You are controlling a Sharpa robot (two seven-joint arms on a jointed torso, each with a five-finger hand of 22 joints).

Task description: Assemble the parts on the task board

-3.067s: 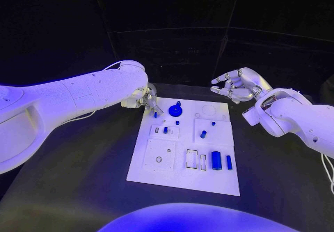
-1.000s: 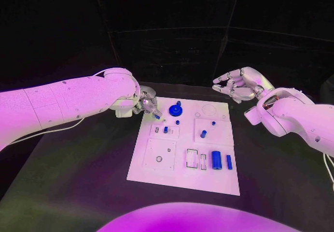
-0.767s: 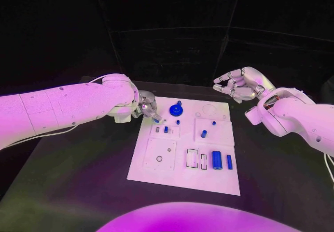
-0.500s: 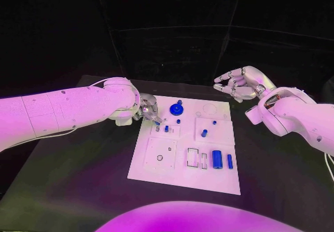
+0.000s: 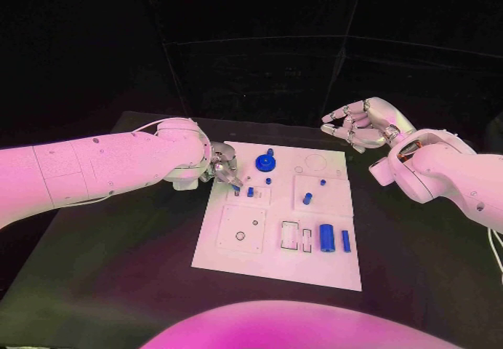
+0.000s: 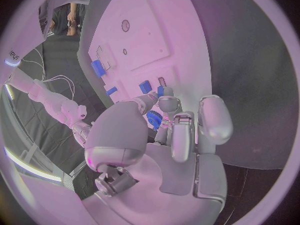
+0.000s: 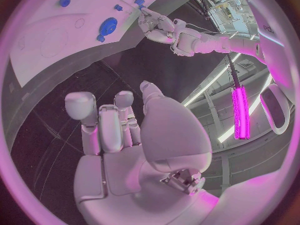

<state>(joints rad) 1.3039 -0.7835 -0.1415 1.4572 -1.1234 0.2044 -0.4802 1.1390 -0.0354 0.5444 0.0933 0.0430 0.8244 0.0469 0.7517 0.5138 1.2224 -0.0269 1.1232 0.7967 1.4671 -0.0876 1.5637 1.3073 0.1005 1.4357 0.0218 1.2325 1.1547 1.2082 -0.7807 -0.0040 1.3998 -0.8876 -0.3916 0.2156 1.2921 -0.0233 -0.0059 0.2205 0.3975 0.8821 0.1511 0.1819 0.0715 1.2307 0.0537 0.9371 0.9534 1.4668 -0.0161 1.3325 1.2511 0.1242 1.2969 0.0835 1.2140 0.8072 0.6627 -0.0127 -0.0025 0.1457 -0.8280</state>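
Two smooth white arms with seamed shell panels and thin white cables, each ending in a silver robot hand [image 5: 223, 166].

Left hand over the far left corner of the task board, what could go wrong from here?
1. The left hand seems to pinch a small blue part just above the task board; a misaligned descent could jam or drop it.
2. Its fingers crowd the standing blue pegs and might knock them.
3. The blue round part sits close beside the hand and could be bumped.
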